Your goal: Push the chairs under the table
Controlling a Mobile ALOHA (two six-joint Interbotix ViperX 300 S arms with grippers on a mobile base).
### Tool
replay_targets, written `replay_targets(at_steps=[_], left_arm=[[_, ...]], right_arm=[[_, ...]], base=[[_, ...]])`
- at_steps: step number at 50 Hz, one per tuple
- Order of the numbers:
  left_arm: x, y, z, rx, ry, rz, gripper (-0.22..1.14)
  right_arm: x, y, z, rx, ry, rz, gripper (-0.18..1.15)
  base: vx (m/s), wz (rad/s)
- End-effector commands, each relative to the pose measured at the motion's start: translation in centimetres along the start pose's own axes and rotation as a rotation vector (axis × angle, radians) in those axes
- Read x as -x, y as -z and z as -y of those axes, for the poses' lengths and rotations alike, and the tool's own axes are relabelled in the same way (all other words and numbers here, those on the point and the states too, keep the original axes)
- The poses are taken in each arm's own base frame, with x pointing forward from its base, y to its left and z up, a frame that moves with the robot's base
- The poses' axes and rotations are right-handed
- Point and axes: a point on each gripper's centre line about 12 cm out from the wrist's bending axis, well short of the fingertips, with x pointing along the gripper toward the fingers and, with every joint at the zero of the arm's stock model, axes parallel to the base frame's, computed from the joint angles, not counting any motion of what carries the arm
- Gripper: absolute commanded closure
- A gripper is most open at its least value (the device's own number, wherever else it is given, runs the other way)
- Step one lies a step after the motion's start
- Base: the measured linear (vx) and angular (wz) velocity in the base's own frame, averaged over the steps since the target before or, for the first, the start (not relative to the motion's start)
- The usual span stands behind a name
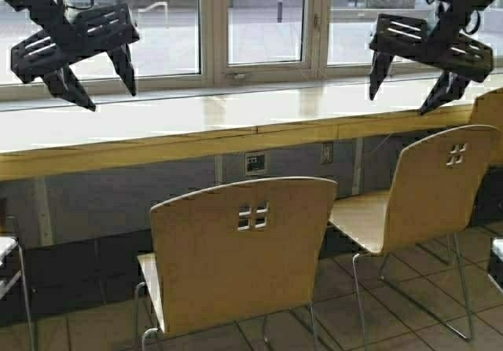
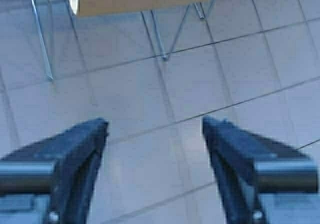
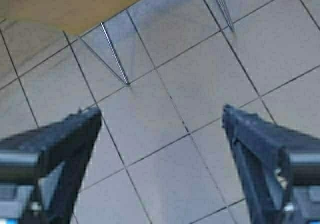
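A row of white-framed windows point(image 1: 251, 21) fills the top of the high view, looking out on a paved area, and beneath it a long glossy pale yellow wooden table point(image 1: 157, 131) with a thick front edge runs across the frame from left to right. Grey-brown floor tiles point(image 1: 409, 319) cover the lower part of the picture.

Two light tan bent-plywood chairs on thin silver metal legs stand pulled out from the table, backrests toward the camera. The nearer chair point(image 1: 240, 249), with four small square cutouts in its curved back, sits at lower centre of the frame. The second chair point(image 1: 428, 194) stands at centre right, angled, its seat reaching toward the table's edge. Part of a third tan backrest point(image 1: 491, 119) shows at the far right edge.

The black left gripper point(image 1: 106, 80) hangs in the upper left corner of the high view, in front of the window and above the tabletop, its fingers spread apart and holding nothing. It is well apart from the nearer chair, which lies below it and to the right. The black right gripper point(image 1: 409, 84) hangs in the upper right corner, fingers likewise parted and empty, above the second chair's backrest and clear of it.

In the left wrist view, the left gripper's fingers point(image 2: 80, 149) frame bare floor, with a tan chair edge and metal legs beyond. The right wrist view shows the same.
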Motion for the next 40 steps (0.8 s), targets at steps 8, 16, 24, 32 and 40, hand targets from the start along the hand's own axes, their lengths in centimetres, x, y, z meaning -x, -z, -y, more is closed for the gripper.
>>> replay_targets(at_steps=[8, 16, 24, 32, 40], left_arm=[[-4.9, 1.3, -0.1, 0.436, -0.065, -0.026, 0.00], [-8.7, 4.1, -0.4, 0.602, -0.150, -0.057, 0.00], [-11.7, 6.2, 0.2, 0.799, -0.205, -0.074, 0.00], [-12.7, 7.4, -0.4, 0.939, -0.259, -0.066, 0.00], [-13.0, 8.6, -1.7, 1.058, -0.326, -0.034, 0.00]], right_arm=[[-1.7, -1.7, -0.7, -0.179, -0.028, 0.004, -0.06], [-3.7, -2.3, -1.6, -0.234, -0.040, -0.010, -0.06], [-7.3, -2.0, -3.5, -0.257, -0.057, -0.066, -0.06], [-10.2, -0.9, -5.4, -0.380, -0.077, -0.119, -0.06], [-12.7, -0.1, -6.3, -0.494, -0.078, -0.147, -0.06]], base=[[0.22, -0.09], [0.21, -0.08], [0.22, -0.09], [0.21, -0.11], [0.17, -0.05]])
